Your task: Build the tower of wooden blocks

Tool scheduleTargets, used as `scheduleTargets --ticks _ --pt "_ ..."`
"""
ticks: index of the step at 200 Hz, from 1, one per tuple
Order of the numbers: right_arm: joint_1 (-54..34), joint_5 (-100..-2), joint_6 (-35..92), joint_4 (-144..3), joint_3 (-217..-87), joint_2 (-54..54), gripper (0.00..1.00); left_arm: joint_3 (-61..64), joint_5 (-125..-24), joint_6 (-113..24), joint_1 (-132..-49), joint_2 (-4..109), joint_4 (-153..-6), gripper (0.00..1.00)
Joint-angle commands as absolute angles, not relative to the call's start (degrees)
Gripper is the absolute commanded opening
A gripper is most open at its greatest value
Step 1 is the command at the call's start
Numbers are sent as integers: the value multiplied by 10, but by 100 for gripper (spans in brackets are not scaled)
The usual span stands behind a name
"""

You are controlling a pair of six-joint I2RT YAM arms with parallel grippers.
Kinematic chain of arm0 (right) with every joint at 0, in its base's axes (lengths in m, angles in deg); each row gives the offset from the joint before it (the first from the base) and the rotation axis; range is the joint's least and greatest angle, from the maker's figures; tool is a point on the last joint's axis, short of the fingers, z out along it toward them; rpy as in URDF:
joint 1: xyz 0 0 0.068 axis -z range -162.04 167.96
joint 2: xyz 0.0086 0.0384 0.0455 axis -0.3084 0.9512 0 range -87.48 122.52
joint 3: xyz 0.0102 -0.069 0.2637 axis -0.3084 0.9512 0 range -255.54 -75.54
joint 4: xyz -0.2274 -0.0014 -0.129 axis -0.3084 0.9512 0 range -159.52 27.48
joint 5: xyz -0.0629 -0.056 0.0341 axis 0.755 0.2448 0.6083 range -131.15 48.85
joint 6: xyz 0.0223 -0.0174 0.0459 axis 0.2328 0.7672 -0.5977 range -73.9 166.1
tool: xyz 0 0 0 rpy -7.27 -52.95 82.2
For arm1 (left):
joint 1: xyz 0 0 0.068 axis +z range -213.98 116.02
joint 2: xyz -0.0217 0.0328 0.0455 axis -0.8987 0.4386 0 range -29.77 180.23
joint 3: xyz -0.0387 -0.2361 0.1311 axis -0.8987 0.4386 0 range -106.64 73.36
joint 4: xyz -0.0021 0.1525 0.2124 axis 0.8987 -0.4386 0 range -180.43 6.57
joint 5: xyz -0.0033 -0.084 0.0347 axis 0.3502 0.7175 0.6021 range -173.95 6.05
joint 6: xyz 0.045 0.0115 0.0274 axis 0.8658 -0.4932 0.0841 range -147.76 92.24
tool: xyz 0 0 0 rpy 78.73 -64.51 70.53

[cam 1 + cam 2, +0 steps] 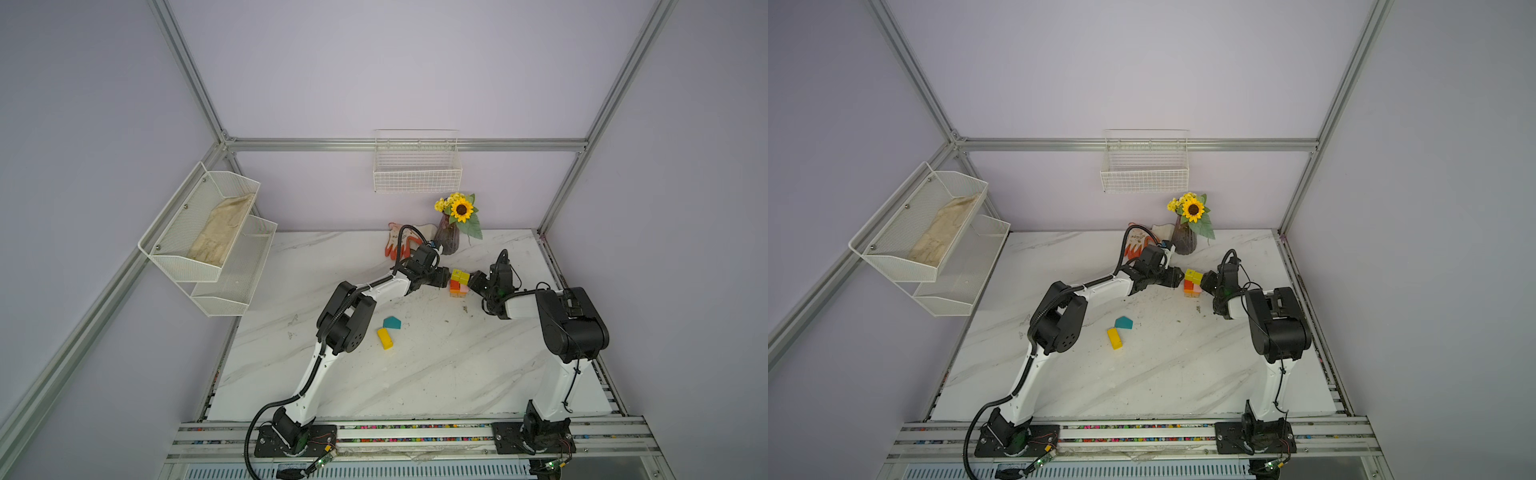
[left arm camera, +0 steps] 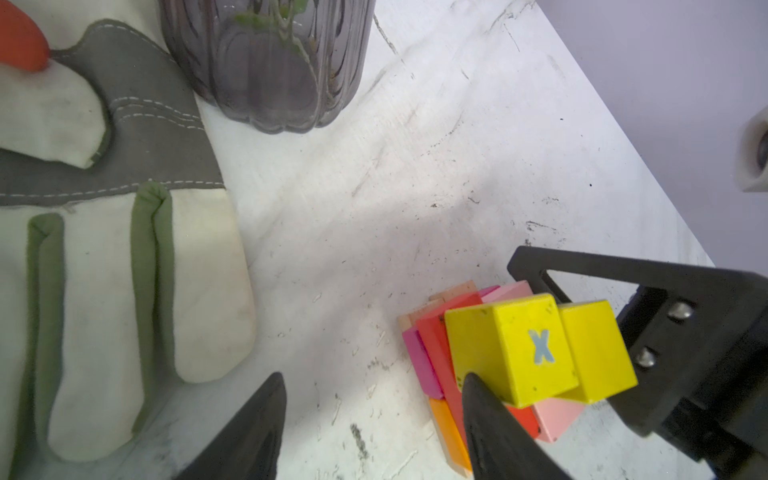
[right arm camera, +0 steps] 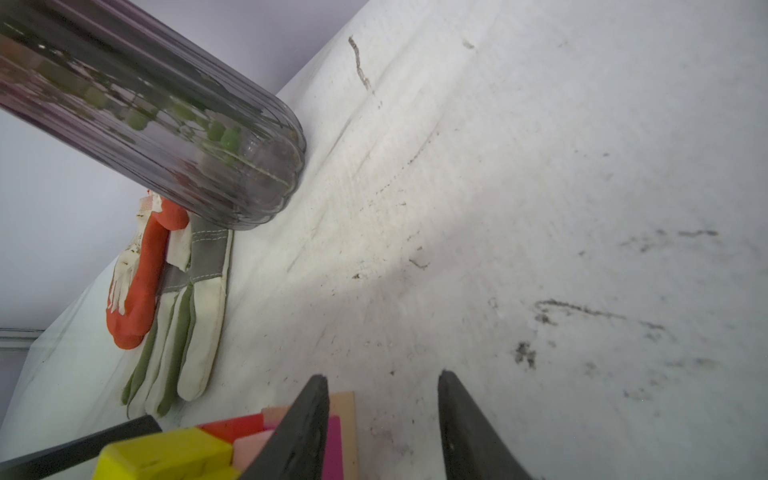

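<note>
The tower (image 1: 459,285) (image 1: 1192,284) stands right of centre toward the back: tan, orange, red and pink blocks with two yellow cubes (image 2: 515,345) on top, one marked X. My left gripper (image 1: 445,277) (image 2: 374,399) is open on its left side, and one of its fingers (image 2: 486,415) touches the stack, with nothing between the jaws. On the tower's right side my right gripper (image 1: 473,281) (image 3: 380,395) is open and one of its fingers (image 3: 307,419) lies against the tower (image 3: 241,428). A teal pentagon block (image 1: 392,322) (image 1: 1124,322) and a yellow bar (image 1: 385,338) (image 1: 1114,338) lie loose mid-table.
A dark purple vase (image 1: 448,239) (image 2: 270,62) (image 3: 166,124) with a sunflower stands just behind the tower. Work gloves (image 1: 399,245) (image 2: 124,249) (image 3: 187,311) lie to the vase's left. A wire basket (image 1: 417,174) hangs on the back wall, and a two-tier mesh shelf (image 1: 208,237) on the left wall.
</note>
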State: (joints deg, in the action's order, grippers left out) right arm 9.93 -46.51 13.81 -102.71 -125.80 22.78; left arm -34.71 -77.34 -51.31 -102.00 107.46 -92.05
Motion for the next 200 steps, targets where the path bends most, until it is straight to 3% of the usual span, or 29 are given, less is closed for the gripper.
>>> scheduleTargets --ticks 1,67,200 --pt "96 -453 147 -1007 -1270 213 46 -321 -786 -517 -1022 1026 -902 66" --pt "103 -427 142 -996 -1247 195 46 -319 -785 -514 -1022 1026 -901 66" --pt "94 -488 124 -1047 -1230 209 40 -328 -750 -525 -1022 1039 -896 65"
